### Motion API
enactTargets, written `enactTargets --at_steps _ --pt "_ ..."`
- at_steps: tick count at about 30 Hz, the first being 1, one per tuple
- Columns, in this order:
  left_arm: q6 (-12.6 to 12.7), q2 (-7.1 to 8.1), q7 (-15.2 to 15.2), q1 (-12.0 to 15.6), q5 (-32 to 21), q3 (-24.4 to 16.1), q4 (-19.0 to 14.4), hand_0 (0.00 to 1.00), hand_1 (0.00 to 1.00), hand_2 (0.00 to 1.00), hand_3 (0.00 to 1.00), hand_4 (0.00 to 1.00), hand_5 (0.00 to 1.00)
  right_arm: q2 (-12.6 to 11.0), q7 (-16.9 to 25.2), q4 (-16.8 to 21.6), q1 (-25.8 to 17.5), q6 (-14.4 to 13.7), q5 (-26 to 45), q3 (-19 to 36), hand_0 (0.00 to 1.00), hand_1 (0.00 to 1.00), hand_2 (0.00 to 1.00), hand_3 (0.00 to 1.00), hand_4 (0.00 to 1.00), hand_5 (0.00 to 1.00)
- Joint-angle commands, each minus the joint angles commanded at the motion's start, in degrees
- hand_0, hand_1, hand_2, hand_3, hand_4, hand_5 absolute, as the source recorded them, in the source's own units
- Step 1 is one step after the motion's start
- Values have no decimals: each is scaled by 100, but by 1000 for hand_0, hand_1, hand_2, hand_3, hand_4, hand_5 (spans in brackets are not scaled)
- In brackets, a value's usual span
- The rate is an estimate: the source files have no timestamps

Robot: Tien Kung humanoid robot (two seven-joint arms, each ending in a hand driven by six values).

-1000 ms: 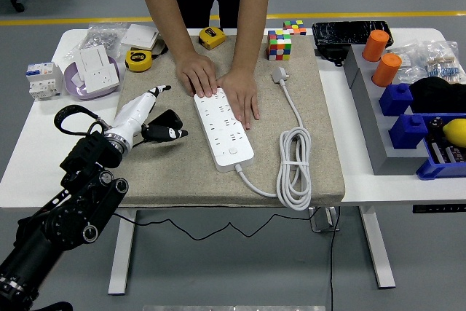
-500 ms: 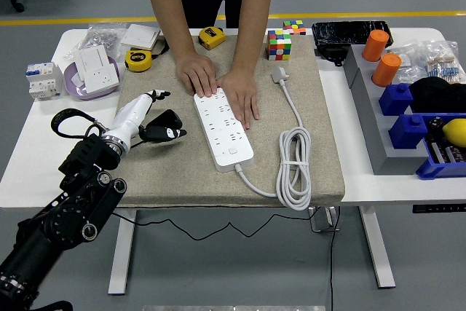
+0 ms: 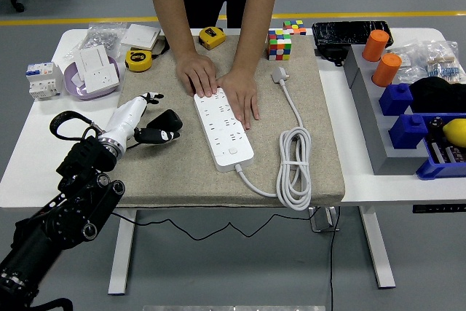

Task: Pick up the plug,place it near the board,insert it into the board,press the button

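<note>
Fingers: the left hand [image 3: 149, 125] had its fingers [image 3: 154, 96] loosely spread and clasped nothing, hovering over the left part of the beige mat [image 3: 320, 172]
Right hand: not visible anywhere in the head view
Plug: the black plug lay on the mat right beside the robot's left hand
Cable: the cord [image 3: 295, 169] ran from the board's own white plug toward the near edge and ended in a coil beside the board's near end
Board: the white power strip [image 3: 222, 125] lay at a slant mid-mat, its sockets all looking unoccupied
Person: both of the person's hands [image 3: 218, 85] pressed flat on the far end of the board, apparently steadying it
Button: the switch [image 3: 232, 152] sat at the board's near end, untouched
Progress: nothing appeared done; the plug was not picked up, so grasping, carrying, inserting and pressing all remained
Next move: judged to need only the fingers closing on the black plug right beside the left hand
</note>
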Motion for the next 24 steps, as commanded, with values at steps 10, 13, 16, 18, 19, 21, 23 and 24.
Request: enactTargets --at_steps 10,13,16,18,19,21,23,24 --pt "116 0 -146 -19 1 14 170 496 526 519 536 998 277 -8 4 0 -3 1 7 -30 805 716 694 607 889 569" --pt "188 0 -210 -50 1 15 254 496 526 519 536 998 277 -8 1 0 0 3 3 -31 805 716 694 607 889 569" --pt "245 0 -241 -73 19 16 301 412 449 483 510 997 269 -2 1 0 7 5 4 -34 805 716 693 607 889 568" --pt "285 0 -250 -92 58 20 360 412 449 483 510 997 269 3 4 0 9 4 14 -45 805 716 693 607 889 568" --pt "292 0 -254 -98 65 18 385 412 449 483 510 997 269 3 4 0 10 4 14 -46 805 716 693 607 889 568" --pt "302 0 -269 -109 49 7 444 378 412 470 506 939 246 -1 3 0 10 6 10 -49 804 716 694 608 889 569" --pt "328 0 -286 -115 34 2 474 378 412 470 506 939 246 -4 -2 0 9 8 -4 -37 804 716 694 608 889 569" --pt "344 0 -294 -118 35 -3 486 378 412 470 506 939 246 -6 0 0 9 7 3 -45 804 716 694 608 889 569"
